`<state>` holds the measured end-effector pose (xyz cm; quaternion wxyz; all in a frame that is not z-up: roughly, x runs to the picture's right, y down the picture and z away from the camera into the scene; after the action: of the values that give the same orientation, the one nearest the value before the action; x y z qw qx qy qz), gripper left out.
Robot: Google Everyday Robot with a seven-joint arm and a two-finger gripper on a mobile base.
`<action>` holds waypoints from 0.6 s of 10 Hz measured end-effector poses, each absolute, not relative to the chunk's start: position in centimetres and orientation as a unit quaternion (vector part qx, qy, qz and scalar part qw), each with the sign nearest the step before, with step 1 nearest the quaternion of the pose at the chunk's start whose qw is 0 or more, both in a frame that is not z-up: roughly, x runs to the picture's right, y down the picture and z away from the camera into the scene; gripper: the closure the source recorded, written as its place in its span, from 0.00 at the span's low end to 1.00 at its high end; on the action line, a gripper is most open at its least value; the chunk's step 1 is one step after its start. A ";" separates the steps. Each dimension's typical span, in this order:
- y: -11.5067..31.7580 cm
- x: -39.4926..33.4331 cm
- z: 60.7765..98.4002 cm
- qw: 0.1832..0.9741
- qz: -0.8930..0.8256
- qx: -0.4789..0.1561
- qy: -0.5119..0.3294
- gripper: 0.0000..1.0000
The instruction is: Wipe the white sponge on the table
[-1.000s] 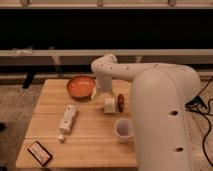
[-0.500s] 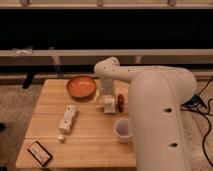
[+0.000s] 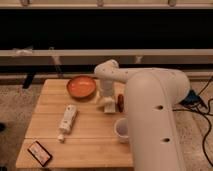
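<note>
Indoors, plank-top table (image 3: 50,125) on speckled floor (image 3: 15,107), gripper (image 3: 106,100) at white sponge (image 3: 109,107), grip impossible to tell.

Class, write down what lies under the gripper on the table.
The gripper, beside the orange bowl, points down at the white sponge on the table. Whether it touches the sponge is hidden, and the arm covers the table's right part.

Dark panels (image 3: 75,30), perhaps windows, fill 12 o'clock behind a pale rail (image 3: 60,52). Speckled grey floor (image 3: 15,107) lies at 9 o'clock; black cables (image 3: 202,105) trail at 3. The claw (image 3: 107,102) hangs over the worktop (image 3: 50,120) centre.
</note>
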<state>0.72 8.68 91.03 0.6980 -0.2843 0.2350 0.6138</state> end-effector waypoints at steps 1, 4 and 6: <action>8.8 1.1 91.3 0.695 0.616 -0.284 0.239 0.20; 9.2 1.4 92.1 0.688 0.619 -0.289 0.245 0.26; 9.3 1.5 92.6 0.685 0.619 -0.293 0.246 0.44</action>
<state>1.49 9.31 92.62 0.6855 -0.2928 0.2464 0.6194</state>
